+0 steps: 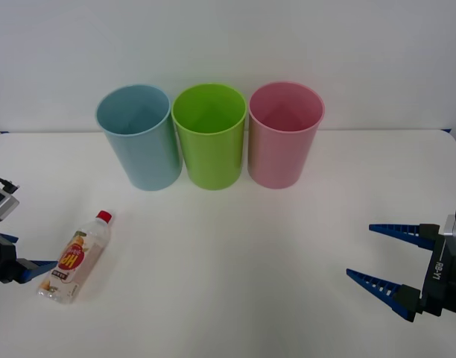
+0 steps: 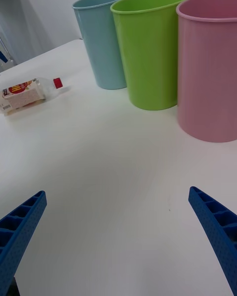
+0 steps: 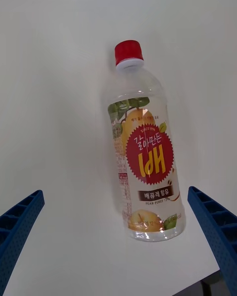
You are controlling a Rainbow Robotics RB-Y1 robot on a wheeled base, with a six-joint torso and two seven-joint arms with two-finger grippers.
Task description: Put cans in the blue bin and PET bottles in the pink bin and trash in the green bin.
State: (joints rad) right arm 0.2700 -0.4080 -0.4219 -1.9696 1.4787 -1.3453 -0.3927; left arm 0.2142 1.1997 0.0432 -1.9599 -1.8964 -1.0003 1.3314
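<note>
A clear PET bottle (image 1: 75,257) with a red cap and a red and yellow label lies on its side at the table's front left, cap pointing toward the bins. My left gripper (image 1: 30,252) is open just behind the bottle's base; in the left wrist view the bottle (image 3: 143,153) lies between and ahead of the spread fingers (image 3: 19,222). The blue bin (image 1: 138,138), green bin (image 1: 210,138) and pink bin (image 1: 284,138) stand upright in a row at the back. My right gripper (image 1: 360,250) hovers open at the front right, holding nothing.
The white table (image 1: 235,261) has open surface between the bottle and my right gripper. The three bins touch or nearly touch one another, close to the back wall. The table's near edge shows by the bottle's base in the left wrist view.
</note>
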